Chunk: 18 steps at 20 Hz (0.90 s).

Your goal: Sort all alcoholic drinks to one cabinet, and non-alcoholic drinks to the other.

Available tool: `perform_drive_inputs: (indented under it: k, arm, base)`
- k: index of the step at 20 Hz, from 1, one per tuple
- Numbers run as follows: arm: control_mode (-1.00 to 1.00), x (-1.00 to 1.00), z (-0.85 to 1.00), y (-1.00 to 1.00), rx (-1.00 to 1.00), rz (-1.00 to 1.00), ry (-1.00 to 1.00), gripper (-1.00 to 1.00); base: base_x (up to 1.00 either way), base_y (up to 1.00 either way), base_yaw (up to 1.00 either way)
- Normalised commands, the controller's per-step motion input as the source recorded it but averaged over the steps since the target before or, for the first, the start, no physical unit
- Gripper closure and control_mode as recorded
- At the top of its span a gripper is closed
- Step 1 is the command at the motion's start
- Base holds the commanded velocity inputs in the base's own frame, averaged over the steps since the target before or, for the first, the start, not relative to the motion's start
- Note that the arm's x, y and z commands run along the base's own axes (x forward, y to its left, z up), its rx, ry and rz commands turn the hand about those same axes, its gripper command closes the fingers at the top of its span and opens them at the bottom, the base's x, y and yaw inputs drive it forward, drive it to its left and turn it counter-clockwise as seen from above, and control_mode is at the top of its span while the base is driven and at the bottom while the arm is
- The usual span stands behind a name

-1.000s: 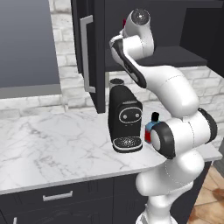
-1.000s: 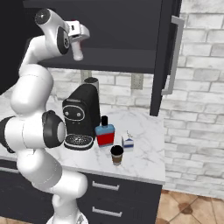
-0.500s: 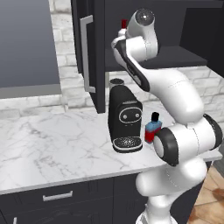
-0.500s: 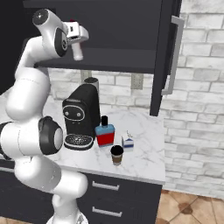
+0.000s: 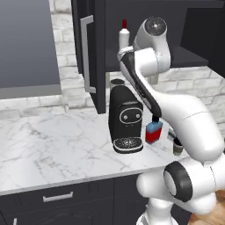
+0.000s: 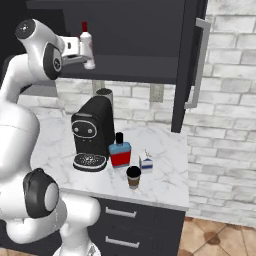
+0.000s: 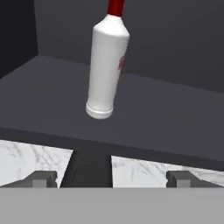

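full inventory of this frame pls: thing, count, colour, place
slim bottle: 1, white with red cap, upright on the cabinet shelf
squat bottle: 1, red with pale blue shoulders and black cap, on the counter beside the coffee machine
coffee cup: 1, brown with black lid, near the counter's front edge
milk carton: 1, white and blue, beside the cup
coffee machine: 1, black, on the counter
cabinets: 2, black, doors open
counter: 1, white marble
fingers: 2, dark, apart, clear of the slim bottle

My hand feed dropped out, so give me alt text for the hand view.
A slim white bottle with a red cap stands on the dark cabinet shelf, clear of the open jaws below. Marble counter shows beneath the shelf.
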Motion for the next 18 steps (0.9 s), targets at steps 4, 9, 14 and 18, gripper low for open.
perform_drive_inputs:
  k: [4,9,14,18]
  arm:
    - [-1.0,-1.0,-0.45,0.0,0.0,-0.14,0.0,-1.0]
    - [-1.0,-0.99,-0.47,-0.14,0.02,-0.1,0.05,-1.0]
    - [-1.0,-0.77,-0.42,-0.43,0.06,-0.01,0.08,-1.0]
    - [-1.0,-0.4,-0.41,-0.69,0.11,0.0,0.11,-1.0]
  base:
    - [0.0,0.0,0.0]
    - [0.0,0.0,0.0]
    - [0.0,0.0,0.0]
    - [0.0,0.0,0.0]
